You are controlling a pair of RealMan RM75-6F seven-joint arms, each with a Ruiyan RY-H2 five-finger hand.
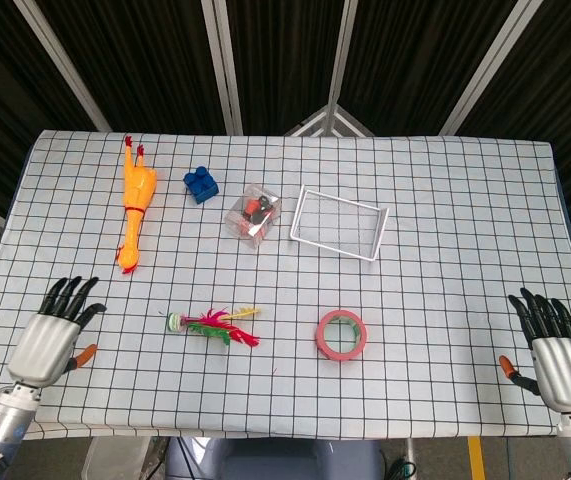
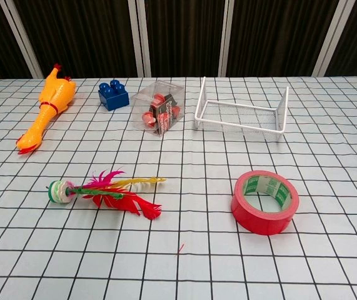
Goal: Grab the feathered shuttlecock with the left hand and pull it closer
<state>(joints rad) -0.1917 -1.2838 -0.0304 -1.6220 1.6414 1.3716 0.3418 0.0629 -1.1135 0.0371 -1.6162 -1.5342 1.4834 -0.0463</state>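
Note:
The feathered shuttlecock (image 1: 212,324) (image 2: 106,191) lies flat on the checked tablecloth, its white and green base pointing left and its red, pink, yellow and green feathers fanned to the right. My left hand (image 1: 53,332) is over the table's front left part, well to the left of the shuttlecock. Its fingers are spread and it holds nothing. My right hand (image 1: 552,352) stays at the table's front right corner, fingers apart and empty. Neither hand shows in the chest view.
A yellow rubber chicken (image 1: 136,201) lies at the back left, beside a blue brick (image 1: 201,184). A clear box of red items (image 1: 255,213) and a white wire tray (image 1: 339,222) stand mid-table. A red tape roll (image 1: 341,334) lies right of the shuttlecock.

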